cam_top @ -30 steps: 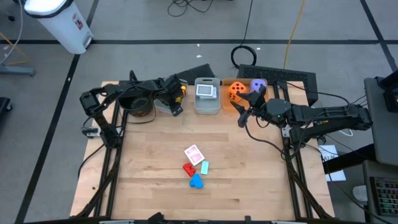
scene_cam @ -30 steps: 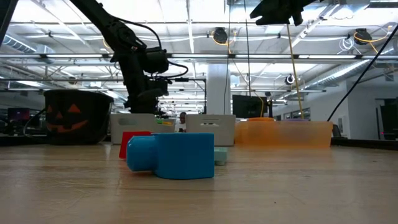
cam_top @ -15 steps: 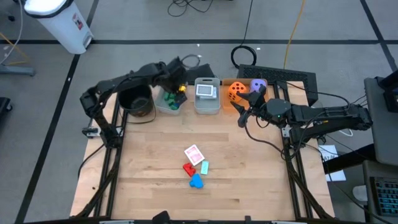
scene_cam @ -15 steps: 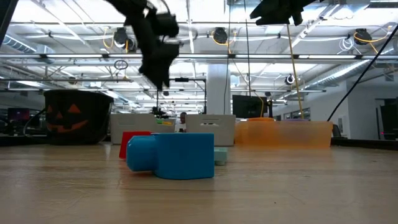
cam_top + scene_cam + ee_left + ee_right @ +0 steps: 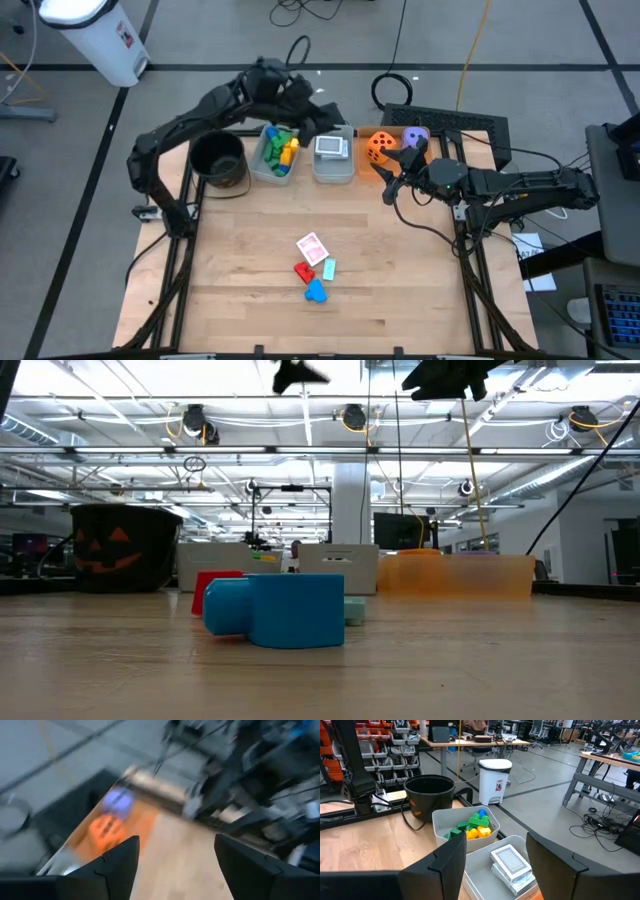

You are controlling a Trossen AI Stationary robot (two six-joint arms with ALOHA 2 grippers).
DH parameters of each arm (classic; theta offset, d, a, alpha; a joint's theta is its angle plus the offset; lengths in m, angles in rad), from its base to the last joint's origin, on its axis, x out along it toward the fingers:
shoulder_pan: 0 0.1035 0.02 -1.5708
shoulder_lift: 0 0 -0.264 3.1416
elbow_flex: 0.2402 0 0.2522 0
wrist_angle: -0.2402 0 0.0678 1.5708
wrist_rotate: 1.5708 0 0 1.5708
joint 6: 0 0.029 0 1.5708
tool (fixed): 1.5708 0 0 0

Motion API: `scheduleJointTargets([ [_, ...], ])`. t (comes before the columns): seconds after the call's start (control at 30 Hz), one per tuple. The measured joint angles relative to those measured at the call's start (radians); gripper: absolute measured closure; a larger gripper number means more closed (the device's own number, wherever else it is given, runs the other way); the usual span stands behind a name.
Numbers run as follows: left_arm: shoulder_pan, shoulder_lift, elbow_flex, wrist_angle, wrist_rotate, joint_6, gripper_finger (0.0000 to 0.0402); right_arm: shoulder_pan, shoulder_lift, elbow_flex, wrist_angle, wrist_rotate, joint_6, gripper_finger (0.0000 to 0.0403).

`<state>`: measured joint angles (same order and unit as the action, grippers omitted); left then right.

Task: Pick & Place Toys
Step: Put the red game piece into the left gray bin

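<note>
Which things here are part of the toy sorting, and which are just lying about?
Job:
blue block
red block
card
binned blocks
card decks
orange die
purple die

Lying about:
black pot
white bin, on the floor
cable coil, on the floor

A grey floor (image 5: 200, 30) crossed by dark lines surrounds the wooden table (image 5: 250, 220). A white pedal bin (image 5: 95, 35) stands on it at the far corner, well beyond the left gripper (image 5: 325, 112), and black cables (image 5: 300, 10) trail loosely behind. Past the right gripper (image 5: 392, 185), a coiled black cable (image 5: 395, 88) lies on the floor. Looking level across the room, white ceiling trusses (image 5: 300, 410) carry round cable reels over distant workstations. Shelving with red and grey parts bins (image 5: 375, 745) lines one side, beside a long desk (image 5: 470, 740).
</note>
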<state>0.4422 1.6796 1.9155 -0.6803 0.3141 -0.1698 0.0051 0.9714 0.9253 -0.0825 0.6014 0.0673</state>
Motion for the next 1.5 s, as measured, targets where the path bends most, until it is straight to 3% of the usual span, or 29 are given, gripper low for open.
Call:
scheduleJointTargets([
  [0.13,-0.104,-0.01,-0.043,0.136,-0.07,-0.01,0.0135,0.001,0.0,0.0,-0.007,0.0,0.018,0.0206],
  [0.33,-0.247,-0.009,-0.21,0.372,-0.192,-0.066,0.0135,0.001,0.0,-0.05,-0.004,-0.015,0.142,0.0206],
  [0.5,-0.309,-0.009,-0.39,0.579,-0.209,-0.204,0.0135,0.001,-0.001,-0.1,0.0,-0.17,0.232,0.0206],
  [0.77,-0.434,-0.089,-0.573,0.603,-0.407,-0.306,0.0135,0.002,-0.001,-0.171,0.004,-0.395,0.298,0.0206],
  [1.13,-0.584,-0.325,-0.842,0.614,-0.68,-0.42,0.0135,0.003,-0.001,-0.226,0.007,-0.423,0.4,0.0206],
  [1.33,-0.603,-0.44,-1.019,0.586,-0.703,-0.515,0.0135,0.003,-0.001,-0.228,0.042,-0.422,0.391,0.0206],
  [1.5,-0.604,-0.486,-1.124,0.573,-0.606,-0.632,0.0135,0.003,-0.001,-0.228,0.079,-0.422,0.361,0.0206],
])
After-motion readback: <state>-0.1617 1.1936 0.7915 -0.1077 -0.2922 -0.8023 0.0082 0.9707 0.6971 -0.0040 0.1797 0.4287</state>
